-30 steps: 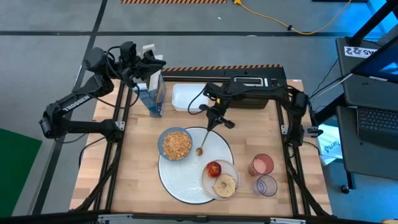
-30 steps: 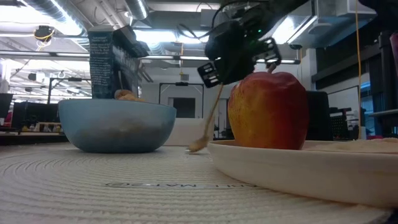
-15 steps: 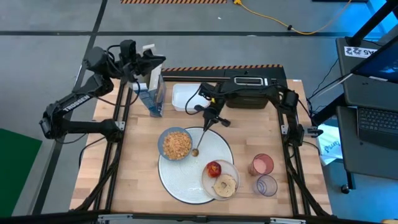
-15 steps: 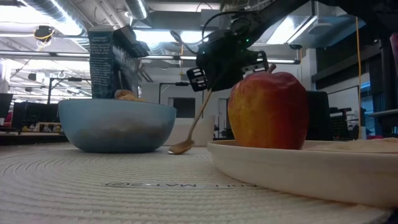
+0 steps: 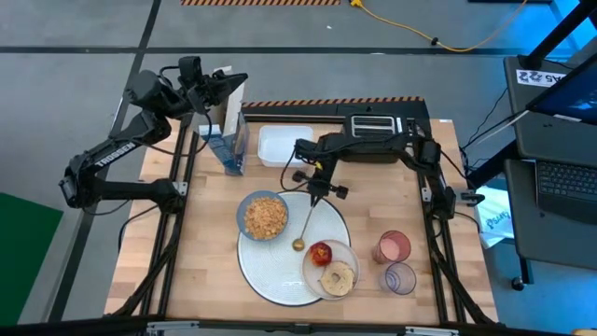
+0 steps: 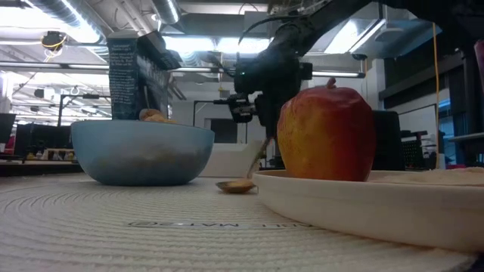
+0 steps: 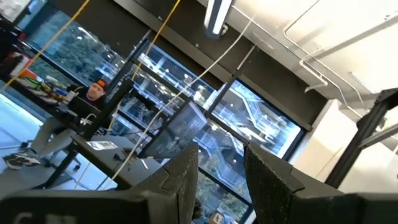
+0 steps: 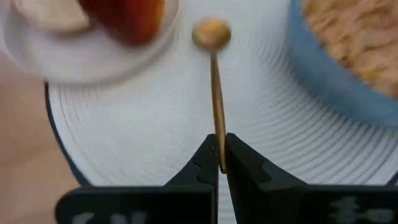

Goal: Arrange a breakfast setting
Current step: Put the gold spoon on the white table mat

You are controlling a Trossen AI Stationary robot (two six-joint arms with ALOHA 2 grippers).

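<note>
On the white mat [image 5: 280, 271], the right gripper [image 8: 221, 163] pinches the spoon [image 8: 216, 93]; left gripper's grip unreadable.

My desk [image 5: 201, 257] is a pale wooden top. Directly on it lies the large round white mat [image 5: 270, 271], near the middle toward the front edge. Just beside the mat, on bare wood, stand the pink tumbler [image 5: 393, 247] and the purple tumbler [image 5: 400, 278], close together. Toward the back edge sit the white square tub [image 5: 283, 146] and the black toaster [image 5: 373, 126]; beside the tub a blue carton [image 5: 230, 140] stands upright.
</note>
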